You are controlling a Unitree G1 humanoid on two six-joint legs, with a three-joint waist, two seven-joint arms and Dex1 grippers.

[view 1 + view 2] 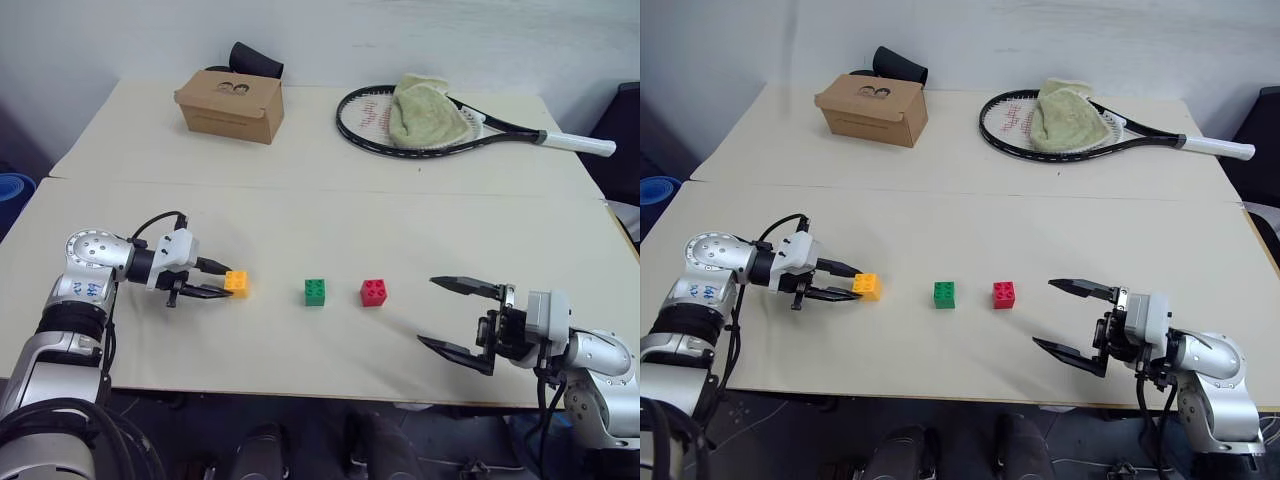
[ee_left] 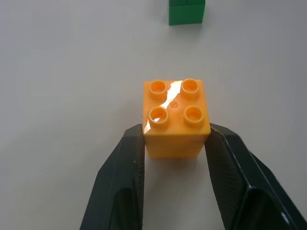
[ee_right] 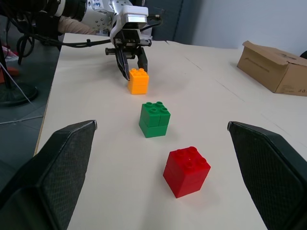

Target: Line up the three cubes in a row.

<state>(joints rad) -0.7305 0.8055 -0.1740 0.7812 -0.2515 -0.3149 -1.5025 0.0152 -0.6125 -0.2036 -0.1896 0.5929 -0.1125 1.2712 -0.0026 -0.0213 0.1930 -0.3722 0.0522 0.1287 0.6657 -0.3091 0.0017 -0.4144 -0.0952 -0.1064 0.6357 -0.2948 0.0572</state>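
The yellow-orange brick [image 2: 176,119] is clamped between the fingers of the left tool [image 1: 222,280], resting on the desk [image 1: 320,220] left of the green brick [image 1: 315,292] and red brick [image 1: 374,292]. Judged next: it must be nudged level with them. The right tool [image 1: 462,318] is spread wide, empty. The cardboard box [image 1: 230,103] is closed, its contents hidden.

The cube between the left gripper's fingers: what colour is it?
Yellow-orange cube, gripped by the left gripper; clearest in the left wrist view.
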